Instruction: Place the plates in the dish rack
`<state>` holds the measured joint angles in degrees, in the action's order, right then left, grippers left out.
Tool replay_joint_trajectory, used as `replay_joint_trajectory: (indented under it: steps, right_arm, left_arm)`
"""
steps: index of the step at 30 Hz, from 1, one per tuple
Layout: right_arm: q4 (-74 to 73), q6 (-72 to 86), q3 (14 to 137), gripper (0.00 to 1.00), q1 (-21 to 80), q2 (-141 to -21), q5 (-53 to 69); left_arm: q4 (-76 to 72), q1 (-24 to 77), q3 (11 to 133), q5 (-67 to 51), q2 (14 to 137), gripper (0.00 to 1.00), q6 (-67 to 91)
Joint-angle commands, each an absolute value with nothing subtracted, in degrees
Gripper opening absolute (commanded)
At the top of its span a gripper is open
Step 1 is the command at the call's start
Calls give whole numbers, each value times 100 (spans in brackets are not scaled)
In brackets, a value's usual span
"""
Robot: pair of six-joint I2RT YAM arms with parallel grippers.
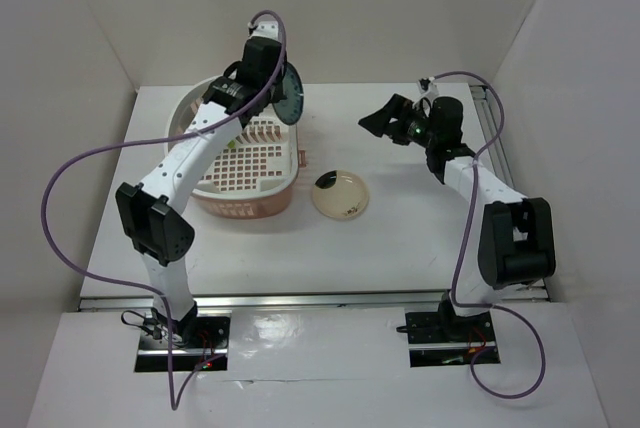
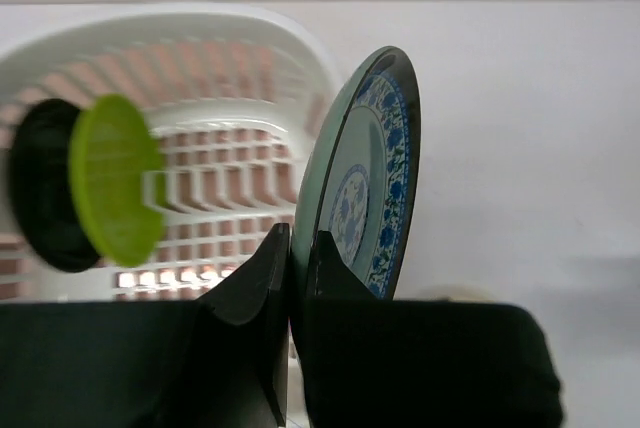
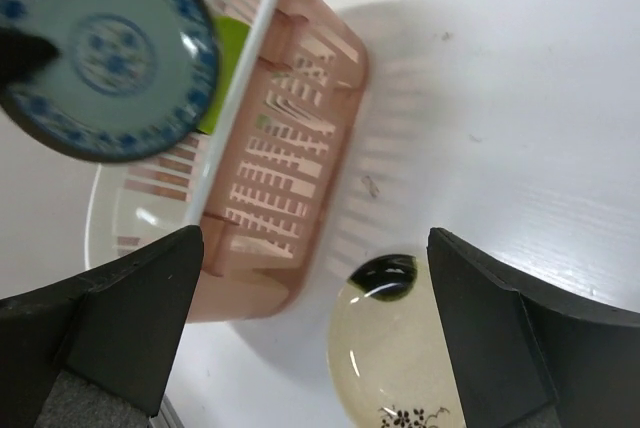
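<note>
My left gripper [image 1: 275, 85] is shut on the blue-green patterned plate [image 1: 292, 96] and holds it on edge above the far right rim of the pink dish rack [image 1: 250, 204]. In the left wrist view the jaws [image 2: 298, 240] pinch the plate's [image 2: 372, 173] lower rim. The lime green plate [image 2: 115, 180] and the black plate [image 2: 38, 198] stand upright in the rack [image 2: 230, 23]. The cream plate with a dark rim mark [image 1: 340, 195] lies flat on the table right of the rack. My right gripper [image 1: 381, 118] is open and empty, in the air behind the cream plate [image 3: 400, 358].
White walls close in the table at the back and on both sides. A metal rail [image 1: 300, 300] runs along the near edge. The right arm's purple cable [image 1: 465, 248] hangs beside it. The rack also shows in the right wrist view [image 3: 290, 148].
</note>
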<state>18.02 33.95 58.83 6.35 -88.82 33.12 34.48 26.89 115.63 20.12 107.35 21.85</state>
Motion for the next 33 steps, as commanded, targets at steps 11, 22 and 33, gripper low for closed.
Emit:
replay_joint_trajectory:
  steps: [11, 22, 33]
  right_arm:
    - [1538, 3234, 6099, 100, 1054, -9254, 3322]
    - [1424, 3129, 6152, 100, 1178, -9308, 3322]
    - [1424, 3129, 6205, 100, 1230, -9422, 3375]
  left_arm:
    - [2355, 2637, 11179, 5509, 10889, 0, 817]
    - [2715, 2355, 11241, 5520, 11548, 0, 1362]
    - [2979, 2083, 11276, 5168, 11856, 0, 1714]
